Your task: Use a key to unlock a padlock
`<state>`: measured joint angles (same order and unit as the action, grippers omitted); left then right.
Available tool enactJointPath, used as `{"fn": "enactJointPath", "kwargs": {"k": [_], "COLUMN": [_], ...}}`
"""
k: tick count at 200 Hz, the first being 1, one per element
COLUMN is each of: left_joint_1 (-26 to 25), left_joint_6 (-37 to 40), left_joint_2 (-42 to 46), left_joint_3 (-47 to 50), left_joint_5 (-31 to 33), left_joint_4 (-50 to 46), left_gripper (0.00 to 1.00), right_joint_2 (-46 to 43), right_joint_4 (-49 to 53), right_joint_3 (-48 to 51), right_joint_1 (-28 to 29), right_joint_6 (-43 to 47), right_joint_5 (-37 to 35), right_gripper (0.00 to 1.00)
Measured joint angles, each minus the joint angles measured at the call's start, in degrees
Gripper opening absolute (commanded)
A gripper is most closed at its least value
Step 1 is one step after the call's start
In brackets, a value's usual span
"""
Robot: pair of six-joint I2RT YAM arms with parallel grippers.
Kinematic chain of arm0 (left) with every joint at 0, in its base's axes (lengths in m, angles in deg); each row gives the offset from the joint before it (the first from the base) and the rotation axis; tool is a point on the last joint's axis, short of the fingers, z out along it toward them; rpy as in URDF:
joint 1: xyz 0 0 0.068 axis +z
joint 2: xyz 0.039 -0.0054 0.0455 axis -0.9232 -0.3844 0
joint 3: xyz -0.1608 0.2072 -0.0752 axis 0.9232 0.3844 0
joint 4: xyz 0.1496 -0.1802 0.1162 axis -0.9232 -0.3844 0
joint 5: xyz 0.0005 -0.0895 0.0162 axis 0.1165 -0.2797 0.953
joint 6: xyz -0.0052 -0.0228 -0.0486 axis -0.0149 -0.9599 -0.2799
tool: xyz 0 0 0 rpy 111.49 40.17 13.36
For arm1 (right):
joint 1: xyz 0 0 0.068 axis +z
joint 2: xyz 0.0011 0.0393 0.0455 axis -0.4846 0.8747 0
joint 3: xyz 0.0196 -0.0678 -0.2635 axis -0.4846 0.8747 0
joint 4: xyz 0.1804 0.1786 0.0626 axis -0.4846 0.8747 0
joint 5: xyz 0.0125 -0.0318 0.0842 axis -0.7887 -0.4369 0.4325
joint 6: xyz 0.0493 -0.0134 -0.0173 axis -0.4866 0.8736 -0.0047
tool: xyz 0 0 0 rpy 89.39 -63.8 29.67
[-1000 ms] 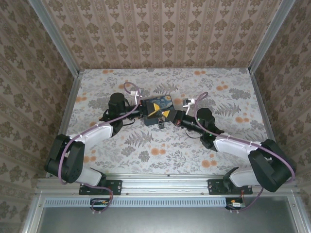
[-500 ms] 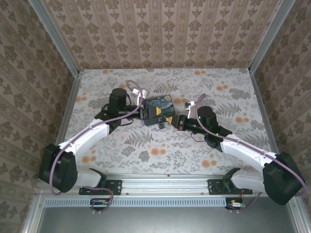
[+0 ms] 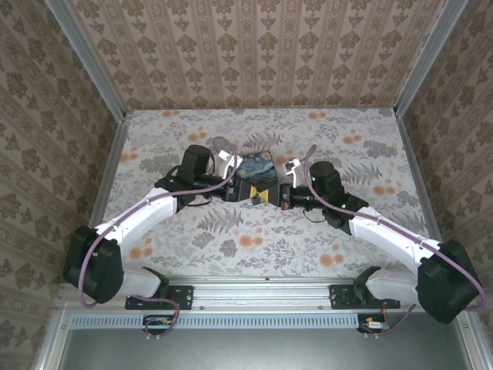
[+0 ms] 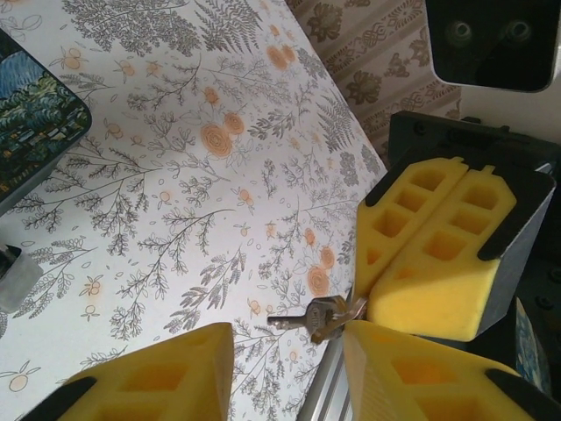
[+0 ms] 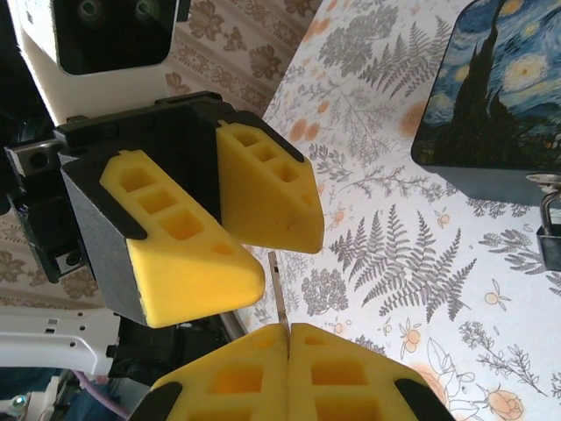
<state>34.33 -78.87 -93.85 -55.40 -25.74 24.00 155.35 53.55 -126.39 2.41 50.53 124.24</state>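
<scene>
Overhead looks down on table [image 3: 370, 154]; wrist cameras close, facing each other.

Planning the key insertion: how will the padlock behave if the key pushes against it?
The padlock seems hooked by its thin shackle to the latch of the painted box, so it will probably swing aside rather than resist. It looks small and metal, so it is likely rigid, light and easily nudged.

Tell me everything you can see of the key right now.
The key is a thin, flat sliver of grey metal, seen edge-on in the right wrist view. One end is pinched between the shut yellow foam pads of the right gripper. The rest sticks straight out toward the left gripper, whose jaws stand open and do not touch it. In the left wrist view it looks silvery, with a rounded part near the pads.
</scene>
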Motion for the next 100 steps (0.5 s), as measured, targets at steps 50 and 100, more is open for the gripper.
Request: {"fn": "enactJointPath", "kwargs": {"k": [50,100], "left_joint_1": [-0.74,-1.03], "left_joint_6": [0.55,0.76], "left_joint_2": [-0.26,-0.28], "left_joint_3": [0.02,0.04], "left_joint_5": [-0.96,-1.25], "left_joint_4": [0.7,2.47], "left_gripper": [0.13,0.0], "right_joint_2": [1.57,1.79], "right_joint_4": [0.17,0.83], "right_joint_3": [-0.15,-0.17], "right_joint_1": [0.0,-0.61], "right_joint_6": [0.02,-0.07], "right_joint_5": [2.12,2.62], "right_gripper": [0.0,0.0]}}
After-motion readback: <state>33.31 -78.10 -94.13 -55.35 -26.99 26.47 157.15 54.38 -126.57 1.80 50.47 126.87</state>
